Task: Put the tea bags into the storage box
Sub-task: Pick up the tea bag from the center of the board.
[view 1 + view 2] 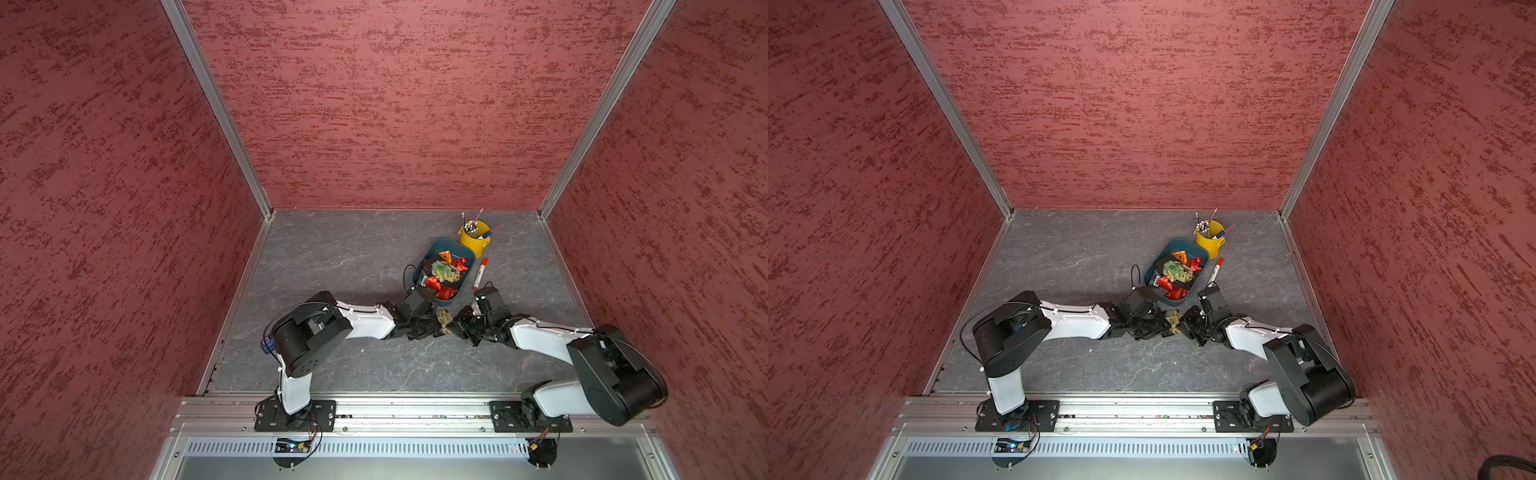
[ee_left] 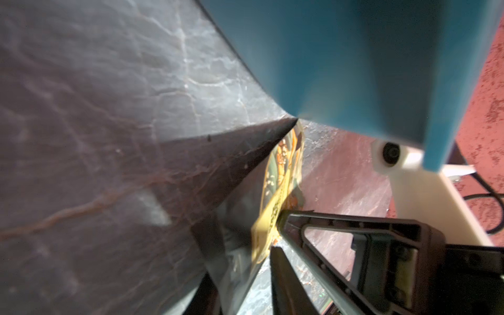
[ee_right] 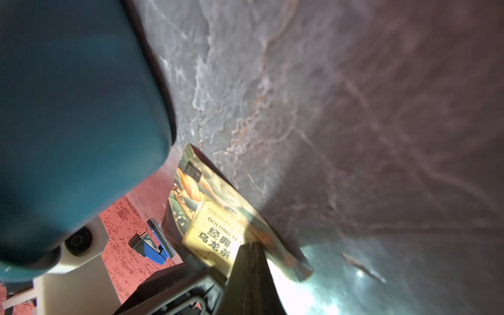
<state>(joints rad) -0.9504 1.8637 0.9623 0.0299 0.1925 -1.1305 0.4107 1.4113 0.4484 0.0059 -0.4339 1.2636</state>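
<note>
A robot lab test cell: red textured wall panels in aluminium posts box in a grey marble-look tabletop, with two white-and-black arms bolted to a metal rail.

Matt storage box (glossy tea bags)

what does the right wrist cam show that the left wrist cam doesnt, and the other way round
Only the right wrist view: the tea bag's printed face, with a yellow label reading oolong, and a small blue object beyond it. Only the left wrist view: that same bag seen nearly edge-on, as a thin strip. Both: the storage box's teal outer wall, the grey marbled table and the red wall.
</note>
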